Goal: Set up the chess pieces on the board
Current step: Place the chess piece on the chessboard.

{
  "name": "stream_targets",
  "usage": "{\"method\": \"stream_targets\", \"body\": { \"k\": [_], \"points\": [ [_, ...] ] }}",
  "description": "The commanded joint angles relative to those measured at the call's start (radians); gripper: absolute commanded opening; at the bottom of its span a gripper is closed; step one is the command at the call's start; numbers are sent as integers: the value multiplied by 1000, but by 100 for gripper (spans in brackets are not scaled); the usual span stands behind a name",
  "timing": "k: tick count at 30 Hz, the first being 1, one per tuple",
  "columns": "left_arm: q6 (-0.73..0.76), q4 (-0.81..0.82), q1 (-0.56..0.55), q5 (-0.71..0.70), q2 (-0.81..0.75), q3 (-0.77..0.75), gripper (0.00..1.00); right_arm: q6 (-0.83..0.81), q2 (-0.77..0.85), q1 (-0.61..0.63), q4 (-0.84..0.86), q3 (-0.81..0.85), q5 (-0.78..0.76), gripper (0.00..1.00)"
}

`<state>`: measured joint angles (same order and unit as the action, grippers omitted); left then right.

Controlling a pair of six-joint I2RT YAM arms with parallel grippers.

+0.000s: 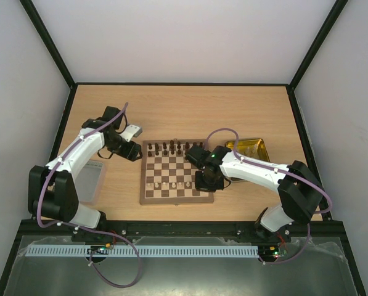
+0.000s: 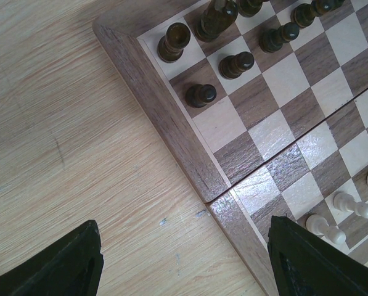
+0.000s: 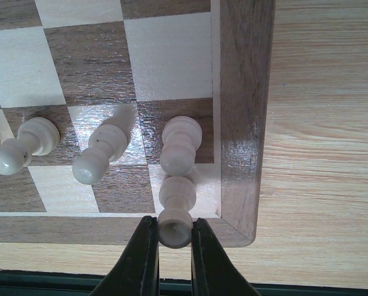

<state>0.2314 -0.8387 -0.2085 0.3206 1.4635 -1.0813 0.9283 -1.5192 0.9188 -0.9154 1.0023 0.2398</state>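
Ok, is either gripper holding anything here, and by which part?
The right gripper pinches a cream chess piece by its top end, on a corner square of the board. The left gripper is open and holds nothing.

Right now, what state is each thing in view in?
board, unfolded flat.
dark pieces, standing on the far rows.
cream pieces, standing on the near rows.
held cream piece, gripped at the near right corner.
left pincer, open, empty.
right pincer, shut on the held cream piece.
tray, right of the board, contents unclear.
lid, flat, left of the board.
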Motion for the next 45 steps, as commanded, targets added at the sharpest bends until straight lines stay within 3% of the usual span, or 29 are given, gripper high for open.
{"method": "stream_targets", "body": {
  "k": [1,26,28,33,45],
  "points": [
    [-7,-3,-3,-3,-30,8,74,15,15,9,-41,-1,-18,6],
    [-10,5,-3,-6,-43,13,74,29,19,25,-47,-12,-23,6],
    [-10,4,-3,-7,-45,13,74,32,19,26,-45,-14,-22,10],
    [-10,4,-3,-5,-45,13,74,48,29,27,-34,-15,-27,33],
    [-10,7,-3,-1,-36,16,74,40,43,28,-93,51,-82,34]
  ]
}}
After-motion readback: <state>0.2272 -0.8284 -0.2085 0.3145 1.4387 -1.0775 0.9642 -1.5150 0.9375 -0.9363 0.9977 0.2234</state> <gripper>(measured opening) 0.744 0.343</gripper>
